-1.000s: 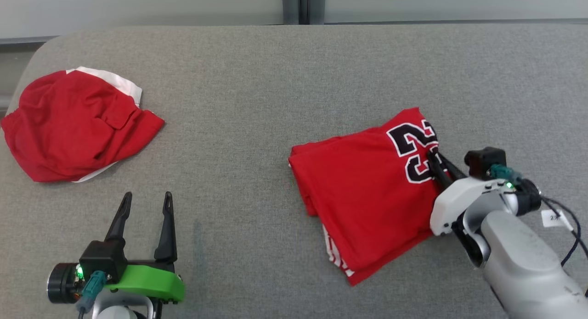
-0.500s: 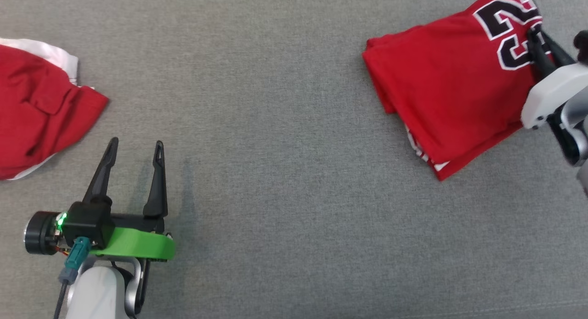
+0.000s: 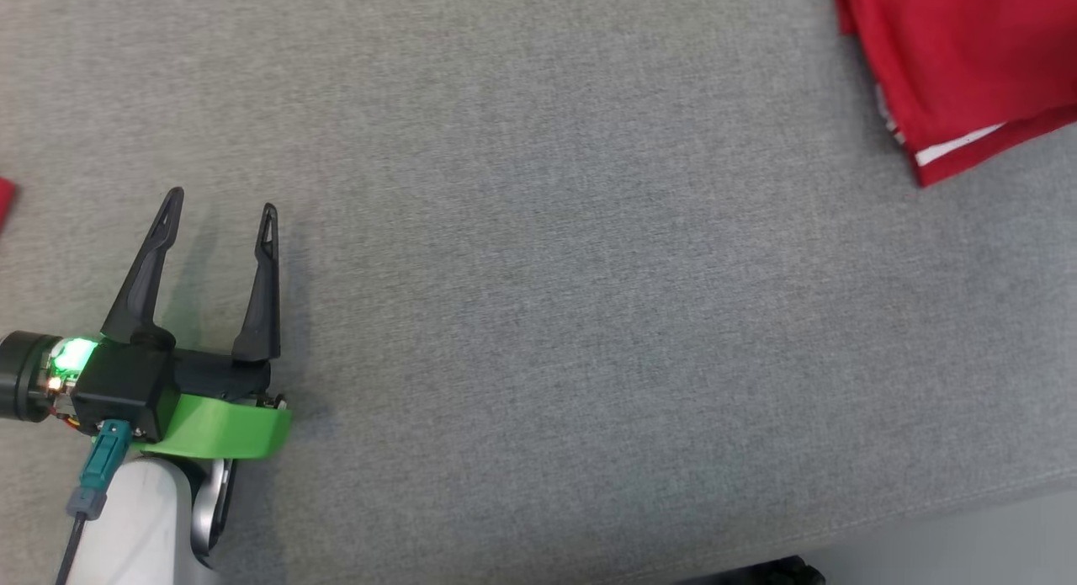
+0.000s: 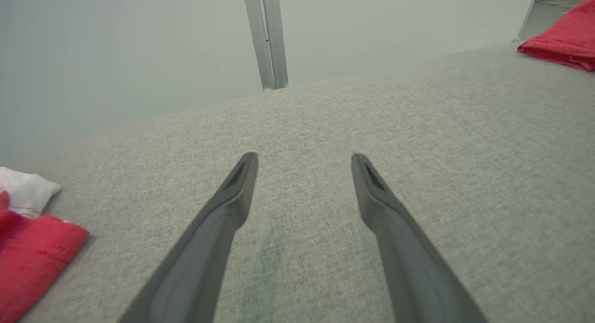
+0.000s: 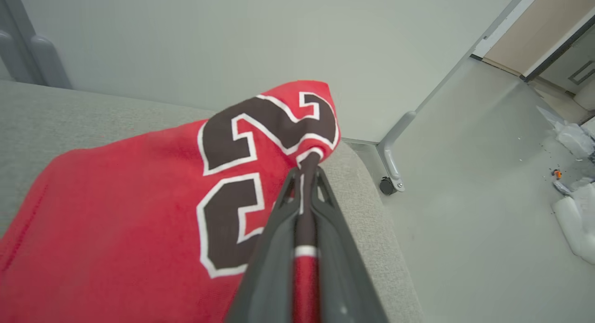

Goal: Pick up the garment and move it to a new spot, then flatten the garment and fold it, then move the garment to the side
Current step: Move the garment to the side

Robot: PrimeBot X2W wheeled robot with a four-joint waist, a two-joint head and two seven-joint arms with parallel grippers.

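Head view: camera shift, garment (image 3: pixel 968 55) top-right.

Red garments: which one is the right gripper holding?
The folded jersey with the black number, pinched by the right gripper. The other garment with white trim lies untouched near the left gripper.

Dark tapered fingers (image 3: pixel 143 273), green collar (image 3: pixel 223 429), teal plug (image 3: pixel 105 459), white forearm (image 3: pixel 139 526).

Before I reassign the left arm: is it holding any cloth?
No, the left gripper has its jaws open above the grey surface, nothing between them.
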